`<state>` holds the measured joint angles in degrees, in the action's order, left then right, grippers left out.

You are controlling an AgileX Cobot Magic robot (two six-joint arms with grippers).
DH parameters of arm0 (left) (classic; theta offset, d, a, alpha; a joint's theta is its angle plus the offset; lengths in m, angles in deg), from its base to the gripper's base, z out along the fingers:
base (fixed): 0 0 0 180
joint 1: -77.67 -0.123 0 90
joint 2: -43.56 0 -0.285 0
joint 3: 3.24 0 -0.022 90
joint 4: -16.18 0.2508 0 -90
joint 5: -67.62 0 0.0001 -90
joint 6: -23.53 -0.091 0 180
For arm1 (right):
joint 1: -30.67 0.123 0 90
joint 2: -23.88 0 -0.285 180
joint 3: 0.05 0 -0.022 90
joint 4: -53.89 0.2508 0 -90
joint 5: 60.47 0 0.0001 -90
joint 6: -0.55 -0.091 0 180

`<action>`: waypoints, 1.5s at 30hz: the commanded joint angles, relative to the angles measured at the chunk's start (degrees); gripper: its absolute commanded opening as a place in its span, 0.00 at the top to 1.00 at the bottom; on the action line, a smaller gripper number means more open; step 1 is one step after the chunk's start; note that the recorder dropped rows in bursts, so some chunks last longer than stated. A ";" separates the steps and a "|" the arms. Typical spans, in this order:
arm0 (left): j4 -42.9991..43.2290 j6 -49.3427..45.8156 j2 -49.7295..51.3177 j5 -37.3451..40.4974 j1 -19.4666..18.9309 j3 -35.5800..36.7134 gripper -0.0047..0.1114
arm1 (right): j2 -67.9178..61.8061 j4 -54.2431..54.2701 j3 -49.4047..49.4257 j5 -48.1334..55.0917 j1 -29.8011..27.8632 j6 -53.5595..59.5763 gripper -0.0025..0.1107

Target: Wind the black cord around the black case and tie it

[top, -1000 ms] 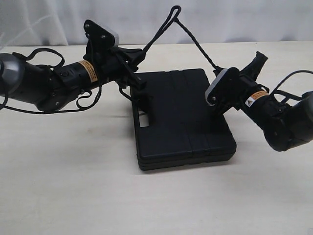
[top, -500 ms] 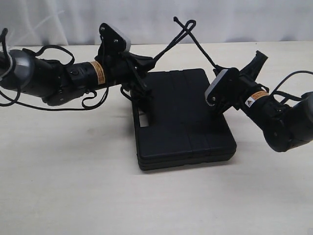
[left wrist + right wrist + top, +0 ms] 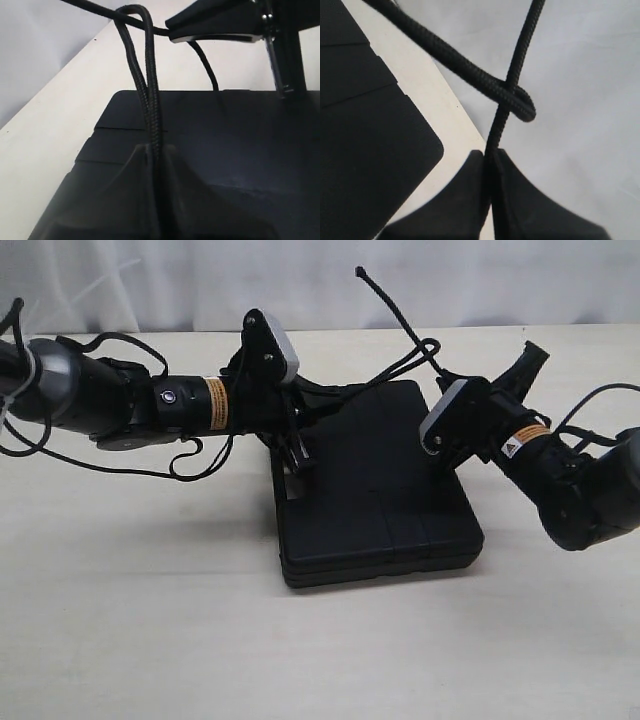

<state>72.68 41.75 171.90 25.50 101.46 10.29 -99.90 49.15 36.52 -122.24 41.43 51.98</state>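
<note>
Two grippers were clenched on the black cord, held above the far side of the black case, which lay flat on the table between the arms. The left gripper pinched a doubled run of cord between closed fingers. The right gripper was closed on a single strand. In the right wrist view, the bend of the doubled run hooked around that strand just beyond the fingertips. One free end stood up above the case, and another strand dropped behind the case's far edge.

The cord appeared light, limp and braided, so it would probably sag wherever it was unsupported, yet grip itself well once crossed. It seemed best held short, close to the crossing, so that little slack could flop. The case appeared rigid and considerably heavier. Its smooth shell could slide on the table under a hard pull, and its handle slot and edges looked like the surest holds.
</note>
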 commanded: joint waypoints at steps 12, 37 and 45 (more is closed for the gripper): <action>3.62 -8.07 0.09 -1.01 0.23 -0.44 0.80 | -0.08 -0.84 0.37 -6.52 0.08 -6.56 0.94; -4.37 4.58 -2.76 -8.34 0.23 -0.44 0.40 | -0.08 -8.16 0.12 -6.91 0.08 -11.51 0.94; -30.10 16.30 -2.76 -19.23 0.23 -0.59 0.41 | -0.08 -11.78 0.12 -6.55 0.08 -12.15 0.94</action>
<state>45.83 56.18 169.63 13.39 101.59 10.29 -99.90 39.06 36.52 -127.62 41.43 40.26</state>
